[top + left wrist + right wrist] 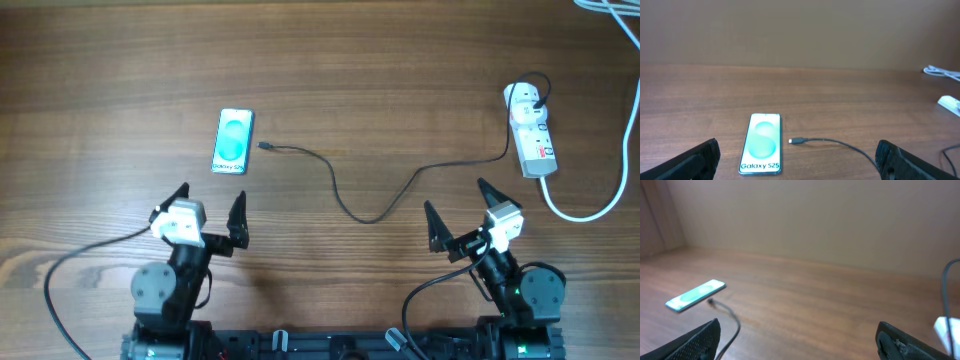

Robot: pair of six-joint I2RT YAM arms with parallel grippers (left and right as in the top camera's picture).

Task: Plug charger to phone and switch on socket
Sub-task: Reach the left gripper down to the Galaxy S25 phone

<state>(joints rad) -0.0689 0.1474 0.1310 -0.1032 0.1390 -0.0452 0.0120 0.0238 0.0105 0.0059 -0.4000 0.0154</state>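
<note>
The phone (pixel 232 141) lies flat on the table at centre left, light blue face up with a teal oval; it also shows in the left wrist view (pixel 761 143) and far left in the right wrist view (pixel 696 295). The black charger cable (pixel 372 207) snakes from a small connector (pixel 264 147) just right of the phone to a black plug seated in the white socket strip (pixel 530 130) at the right. The connector (pixel 797 141) lies apart from the phone. My left gripper (pixel 210 205) is open and empty, in front of the phone. My right gripper (pixel 458 212) is open and empty, in front of the cable.
The strip's thick white cord (pixel 600 205) loops along the right edge of the table and off the top right corner. The strip's red switch (pixel 546 151) sits at its near end. Both arm bases stand at the table's front edge.
</note>
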